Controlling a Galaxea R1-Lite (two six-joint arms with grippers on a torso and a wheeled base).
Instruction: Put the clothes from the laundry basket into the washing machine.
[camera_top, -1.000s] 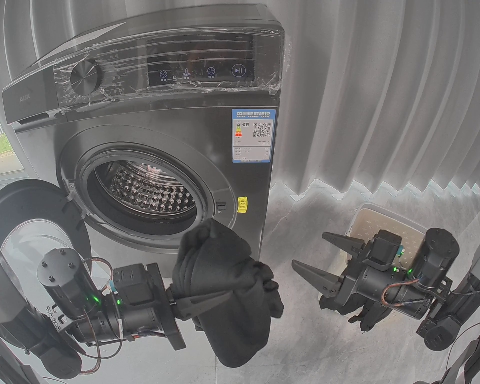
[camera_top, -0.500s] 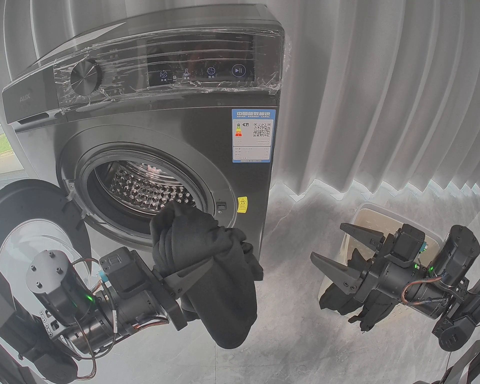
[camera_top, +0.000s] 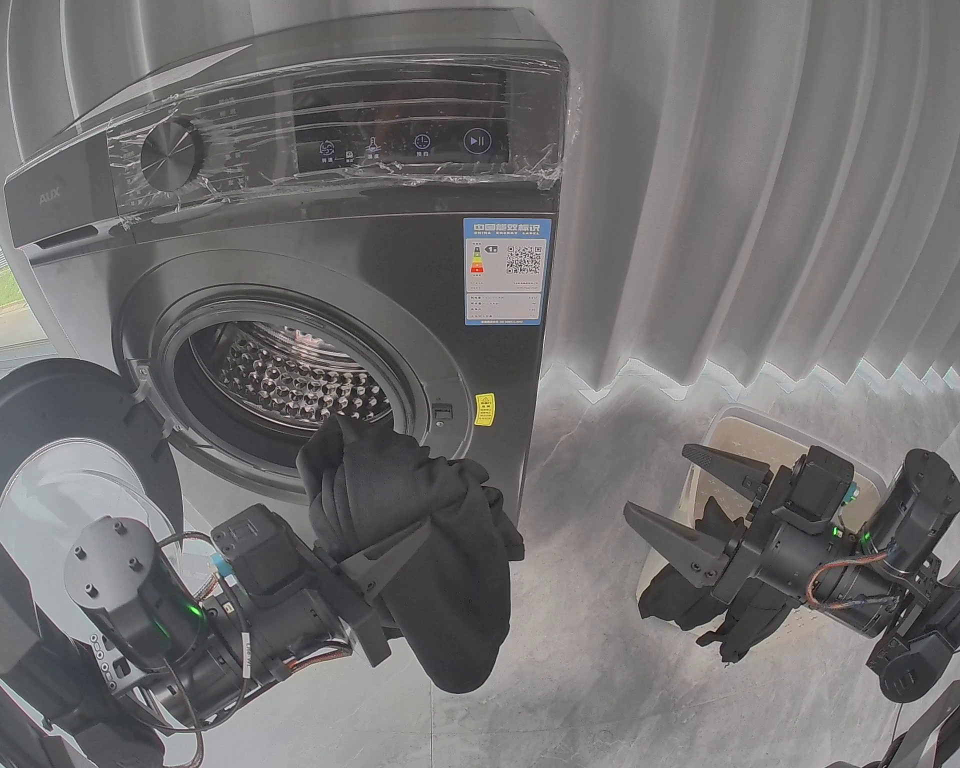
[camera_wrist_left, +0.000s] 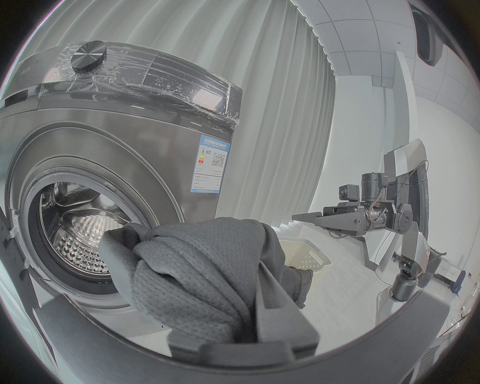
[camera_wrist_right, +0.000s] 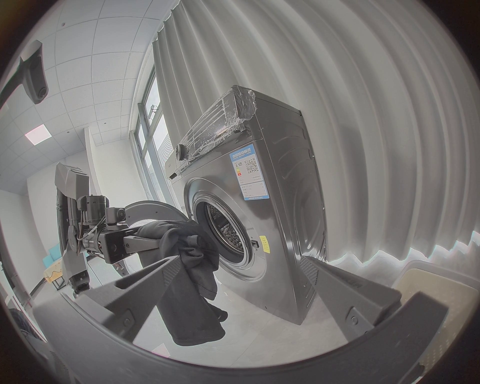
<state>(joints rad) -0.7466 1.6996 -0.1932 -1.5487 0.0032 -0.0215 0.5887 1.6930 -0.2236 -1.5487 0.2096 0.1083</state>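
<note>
Standing with door (camera_top: 60, 420) swung open on its left, washing machine (camera_top: 300, 250) shows steel drum (camera_top: 300, 375). Laundry basket (camera_top: 760, 440) sits on floor well to machine's right. Black garment (camera_top: 430, 580) hangs just in front of machine's opening, at its lower rim, grasped in clenched left gripper (camera_top: 400, 560). Right gripper (camera_top: 657, 482) is released, fingers spread wide, right of machine near basket

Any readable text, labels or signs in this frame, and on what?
Blue-and-white energy label on the grey washing machine front: print too small to read.
Small yellow sticker beside the door opening: unreadable.
Control panel under plastic film: play/pause symbol; captions too small.
Faint lettering at its top corner: illegible.
</note>
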